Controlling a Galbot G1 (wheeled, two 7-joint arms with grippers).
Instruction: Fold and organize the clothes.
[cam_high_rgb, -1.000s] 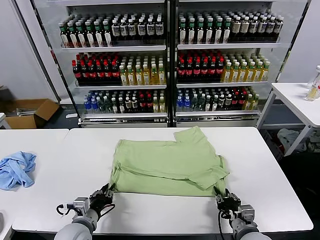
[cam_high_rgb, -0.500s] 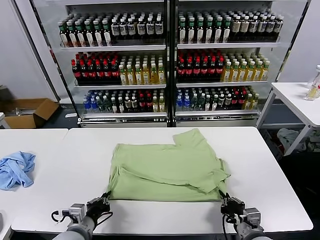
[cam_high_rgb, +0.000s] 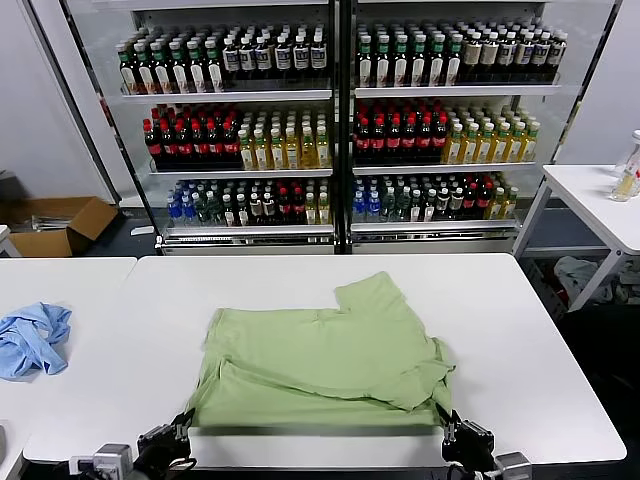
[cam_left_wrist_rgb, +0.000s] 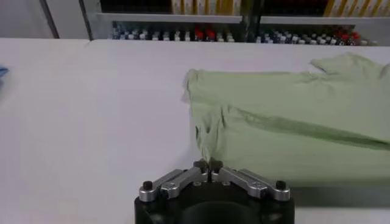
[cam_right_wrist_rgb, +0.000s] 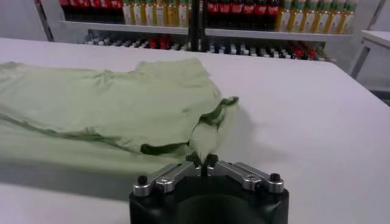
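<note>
- At the near edge of the table (cam_high_rgb: 560, 400), the left gripper (cam_high_rgb: 172, 443) has its fingers pressed together on the near left corner of the shirt (cam_high_rgb: 320, 360). The left wrist view shows the two fingertips meeting on a small pinch of green cloth (cam_left_wrist_rgb: 209, 163).
- On the other side, the right gripper (cam_high_rgb: 462, 440) pinches the near right corner in the same way. In the right wrist view its closed tips hold a pulled-up point of cloth (cam_right_wrist_rgb: 203, 159).
- Between the two grippers, the near hem of the shirt is stretched in an almost straight line, just beside the table edge, and it throws a dark shadow below it, so it seems a little lifted.
- The shirt lies in the middle of the table as a wide flat shape. A doubled layer shows along the front and on the right side, and one sleeve sticks out at the far side.
- My judgement is that the folding is only partly done: the shape is still wide and not neat, with some creases. Further folds and a tidy placing are left.
- Farther to the left, well apart from the shirt, a blue cloth (cam_high_rgb: 30, 340) lies crumpled on the next table.
- Behind the tables stand the coolers with bottles (cam_high_rgb: 340, 130).
</note>
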